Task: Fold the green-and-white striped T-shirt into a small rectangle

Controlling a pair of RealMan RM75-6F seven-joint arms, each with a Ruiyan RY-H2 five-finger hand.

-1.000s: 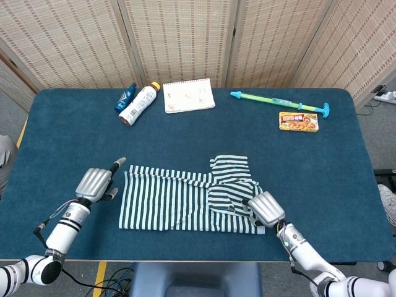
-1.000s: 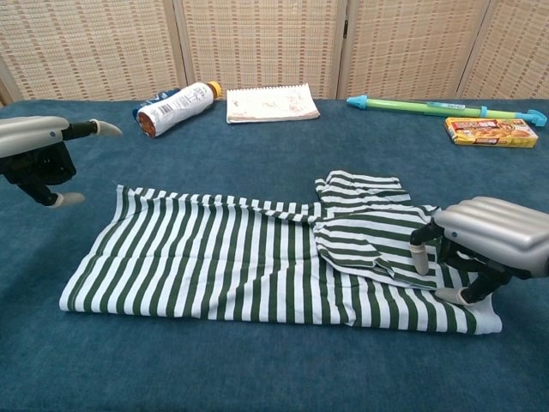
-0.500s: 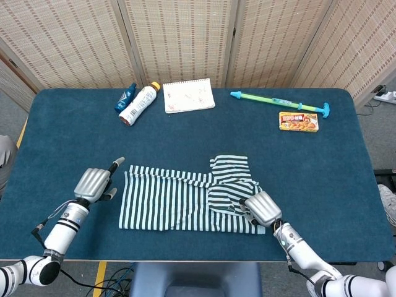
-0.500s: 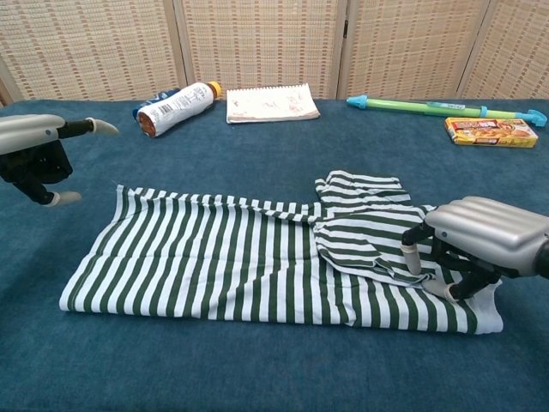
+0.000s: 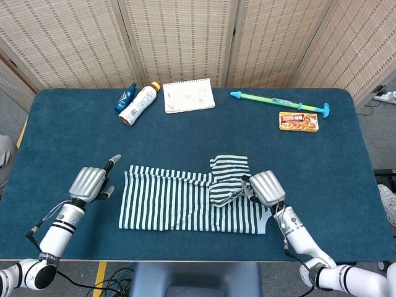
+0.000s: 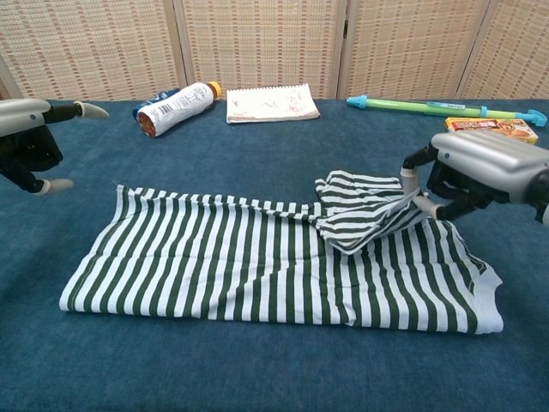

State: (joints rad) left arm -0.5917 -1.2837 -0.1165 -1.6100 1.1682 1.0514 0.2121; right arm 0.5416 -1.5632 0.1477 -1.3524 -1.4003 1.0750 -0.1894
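Green-and-white striped T-shirt (image 6: 257, 275) lying flat at near centre of blue-carpeted bench (image 5: 74, 130), folded sleeve flap now raised off body since a second ago, pinched in right hand (image 6: 480, 172) fingers (image 6: 410, 174); left hand (image 5: 90, 182) drawn back, fingers spread, empty; unfolding or refolding judged underway.
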